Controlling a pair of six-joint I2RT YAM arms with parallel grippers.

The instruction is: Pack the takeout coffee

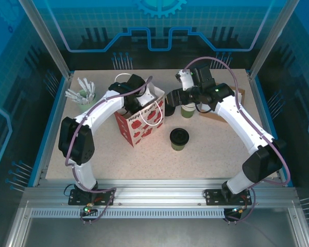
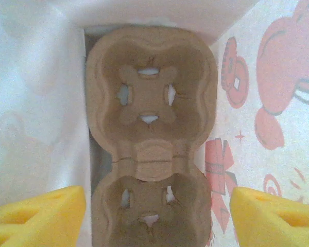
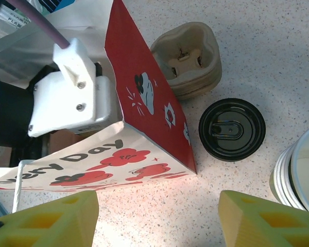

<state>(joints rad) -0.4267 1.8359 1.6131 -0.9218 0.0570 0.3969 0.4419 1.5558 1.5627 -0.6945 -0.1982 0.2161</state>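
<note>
Overall, a pale speckled table (image 1: 216, 149) with a blue rim carries everything. The left arm (image 1: 92, 118) bends in from the left and dips into the open top of a paper gift bag (image 1: 139, 126), white with red cartoon prints, one printed red side and white cord handles. The right arm (image 1: 242, 123) curves in from the right, its wrist above the rear middle of the table. The bag stands upright left of centre, between the two arms. Inside it, in the left wrist view, a brown moulded pulp cup carrier (image 2: 152, 139) lies flat on the bottom, two round wells with cross-cut slits, matte and fibrous. The left gripper (image 2: 157, 216) hangs over the carrier, its yellow foam pads (image 2: 41, 216) spread wide and pinching nothing. A second pulp carrier (image 3: 188, 59) sits on the table behind the bag's red side. A stack of lidless green cups (image 1: 188, 109) with white rims stands under the right wrist. The takeout coffee (image 1: 179, 139) stands upright on the table just right of the bag's near corner, in front of the stack, green paper with a glossy round black lid, touching nothing. The right gripper (image 3: 158, 218) hovers above the table near the bag's corner, pads apart and empty. A pale green cup of white sticks (image 1: 82, 95) stands at the rear left.
</note>
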